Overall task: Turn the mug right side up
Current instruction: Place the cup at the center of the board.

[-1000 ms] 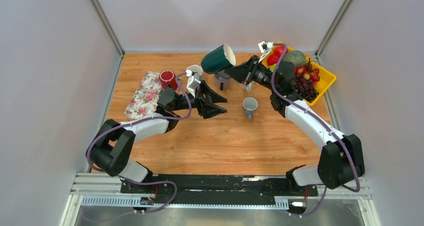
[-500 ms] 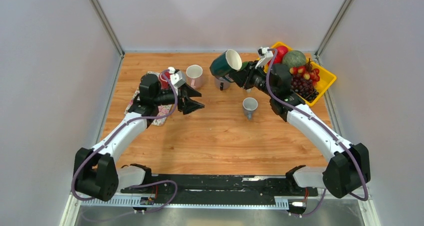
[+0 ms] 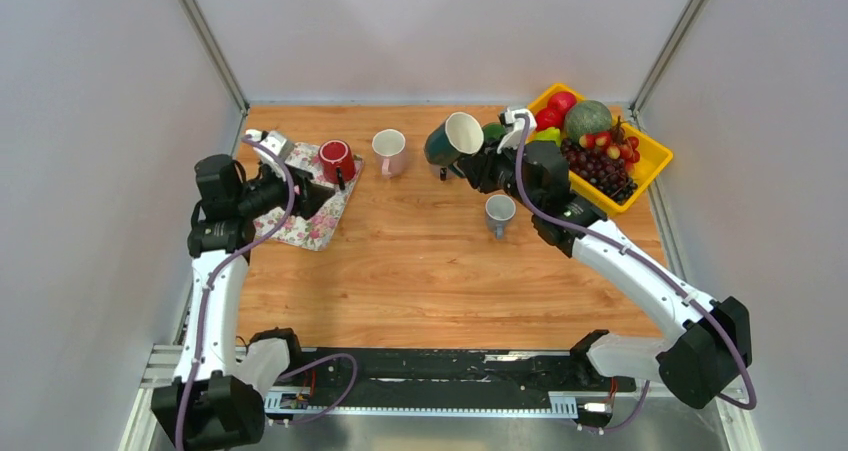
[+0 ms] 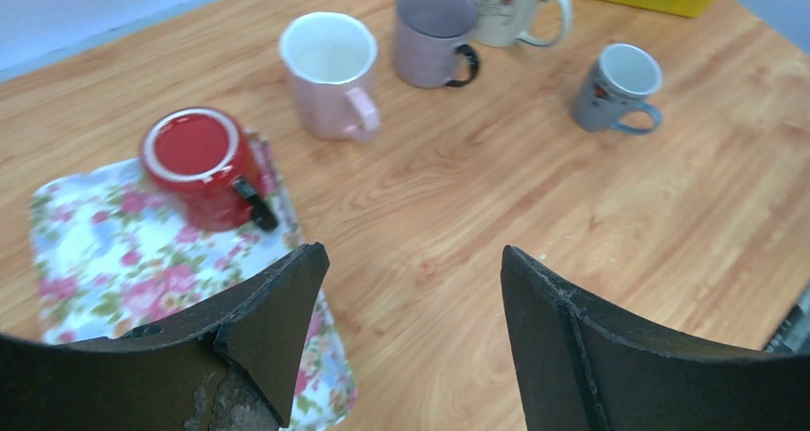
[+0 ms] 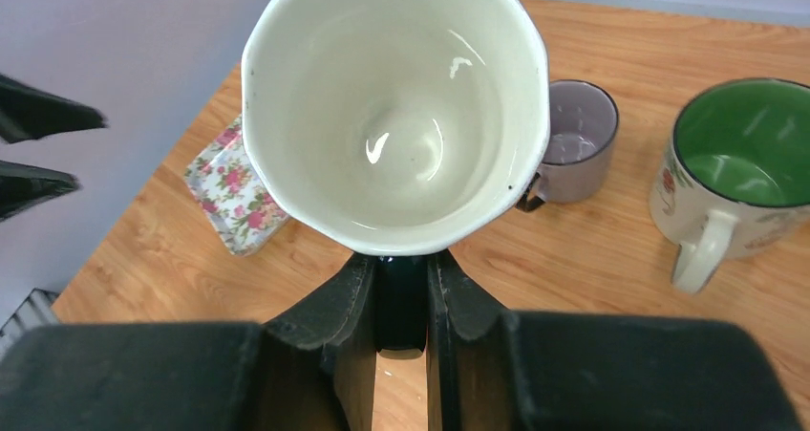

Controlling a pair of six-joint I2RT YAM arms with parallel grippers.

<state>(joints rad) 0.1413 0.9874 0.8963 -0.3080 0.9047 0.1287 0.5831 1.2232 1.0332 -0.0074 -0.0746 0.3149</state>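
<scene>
Tabletop (image 3: 420, 261): wood, carrying a fruit bin (image 3: 655, 156) at the far right, a floral tray (image 3: 318, 229) at the far left and several upright cups between them.
Mug (image 3: 450, 138): dark green outside, cream inside – held in the air over the far middle of the tabletop, tilted, its mouth turned up and towards the right wrist camera.
Right hand (image 5: 401, 264): closed on the mug's handle (image 5: 399, 316), one finger on each side, nothing else in its grip.
Left hand (image 4: 411, 269): fingers spread wide and empty, above the floral tray near the red cup (image 3: 335, 159).
Handling: it looks like glazed ceramic – stiff, smooth, fairly heavy for its size and likely to chip if dropped.
Where to hold: the handle is the firm spot, but the body hangs off to one side there, so it may swing in the grip; the glaze offers little friction.
Setting down: base first, on bare wood apart from the other cups.
</scene>
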